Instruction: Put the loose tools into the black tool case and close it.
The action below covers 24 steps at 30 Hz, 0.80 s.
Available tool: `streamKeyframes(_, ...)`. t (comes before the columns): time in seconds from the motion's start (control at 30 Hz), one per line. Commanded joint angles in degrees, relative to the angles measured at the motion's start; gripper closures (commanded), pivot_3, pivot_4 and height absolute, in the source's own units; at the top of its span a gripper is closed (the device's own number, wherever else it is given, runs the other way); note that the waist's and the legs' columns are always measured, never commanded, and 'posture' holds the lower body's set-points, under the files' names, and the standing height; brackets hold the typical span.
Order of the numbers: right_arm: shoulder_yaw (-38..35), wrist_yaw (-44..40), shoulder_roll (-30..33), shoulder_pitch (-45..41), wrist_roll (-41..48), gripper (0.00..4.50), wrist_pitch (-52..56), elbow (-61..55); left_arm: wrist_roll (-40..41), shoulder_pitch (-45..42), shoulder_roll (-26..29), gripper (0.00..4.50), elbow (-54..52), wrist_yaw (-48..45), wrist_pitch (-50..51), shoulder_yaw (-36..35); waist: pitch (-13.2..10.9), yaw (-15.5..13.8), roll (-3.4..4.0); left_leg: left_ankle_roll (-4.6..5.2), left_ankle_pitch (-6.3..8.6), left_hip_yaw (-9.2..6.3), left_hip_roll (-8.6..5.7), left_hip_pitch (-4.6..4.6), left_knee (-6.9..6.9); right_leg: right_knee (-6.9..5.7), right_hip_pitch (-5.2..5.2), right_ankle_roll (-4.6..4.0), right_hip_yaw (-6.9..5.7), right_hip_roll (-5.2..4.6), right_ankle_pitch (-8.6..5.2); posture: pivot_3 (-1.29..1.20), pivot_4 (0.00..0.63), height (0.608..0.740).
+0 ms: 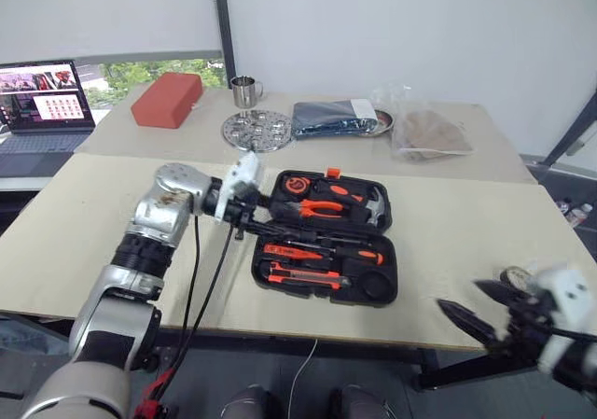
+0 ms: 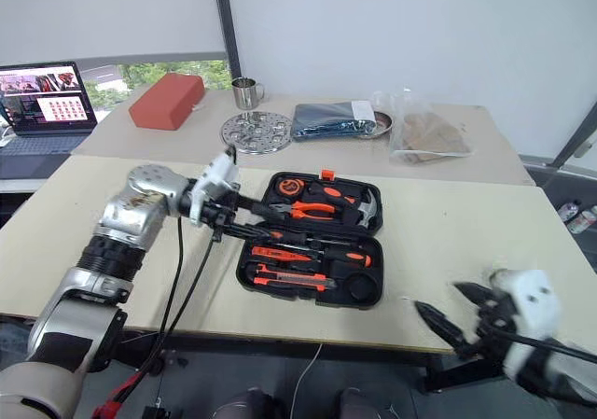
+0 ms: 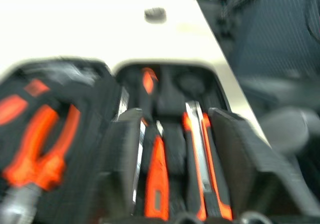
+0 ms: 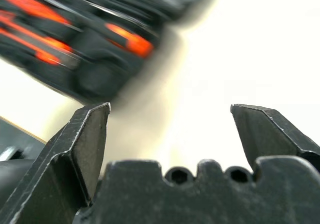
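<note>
Black tool case [image 1: 326, 237] open, tools lying crosswise

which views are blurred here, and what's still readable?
Head views: sharp, black tool case lies open on the table. Left wrist view: soft throughout, tools still readable by shape. Right wrist view: right gripper fingers crisp, case behind motion-smeared.

You are looking at one open tool case [image 1: 387, 279], one red box [image 1: 167, 100], one laptop [image 1: 44, 106], one metal cup [image 1: 244, 91] and two grippers [image 1: 259, 218] [image 1: 478, 309].
</note>
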State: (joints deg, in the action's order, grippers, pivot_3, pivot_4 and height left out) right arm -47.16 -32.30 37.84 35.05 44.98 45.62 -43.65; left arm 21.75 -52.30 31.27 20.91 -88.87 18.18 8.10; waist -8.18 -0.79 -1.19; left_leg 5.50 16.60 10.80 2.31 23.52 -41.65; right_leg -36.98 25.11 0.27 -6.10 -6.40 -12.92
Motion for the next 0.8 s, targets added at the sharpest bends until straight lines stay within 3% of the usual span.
streamKeyframes(0.03,-7.3,-1.1,-1.2,2.1,-0.9,0.00,-2.7,2.9,2.5,1.1,0.9,0.14,-6.0,-0.5,3.4,-0.8,0.0,0.1,0.01,0.00,0.00,0.00,-0.02,-0.06,0.00,0.01,-0.03,0.21,0.07,-0.01,-0.12,0.00,0.150,0.736)
streamKeyframes(0.27,-0.9,-4.0,5.2,-1.9,-6.8,0.00,-3.9,12.1,4.8,3.5,1.7,0.02,-13.9,-0.8,9.3,0.1,0.0,0.9,0.07,-0.48,0.25,0.00,-0.02,-0.35,0.18,0.02,-0.09,-0.01,0.63,-0.05,0.01,0.00,0.150,0.736)
streamKeyframes(0.37,2.9,-4.0,8.2,-7.2,-9.0,0.00,-3.9,17.3,5.2,4.6,2.2,0.02,-16.8,-0.1,10.9,0.4,0.0,1.1,0.13,-0.13,0.05,0.01,-0.02,-0.34,0.18,0.02,-0.07,0.01,0.66,-0.03,0.06,0.00,0.150,0.736)
streamKeyframes(0.5,13.7,-2.9,12.6,-19.2,-15.6,0.00,-5.5,28.5,5.4,7.0,3.7,0.02,-20.9,0.6,12.0,0.9,0.0,1.3,0.21,-0.07,-0.02,0.01,-0.03,-0.35,0.34,0.03,-0.03,-0.33,0.67,0.01,0.24,0.00,0.150,0.736)
streamKeyframes(0.77,28.4,-4.0,13.9,-34.9,-25.4,0.00,-9.7,47.2,6.1,9.8,6.3,0.02,-24.8,2.3,13.1,0.7,-0.1,1.0,0.34,-0.15,-0.10,0.09,-0.18,-0.34,0.39,-0.01,0.00,-0.23,0.58,0.01,0.10,0.00,0.150,0.736)
streamKeyframes(0.8,29.6,-4.5,13.7,-35.9,-26.1,0.26,-10.1,48.3,6.1,9.8,6.5,0.01,-24.9,2.6,13.2,0.7,-0.1,0.9,0.34,-0.15,-0.10,0.10,-0.22,-0.36,0.39,-0.01,-0.02,-0.20,0.58,-0.02,0.09,0.00,0.150,0.736)
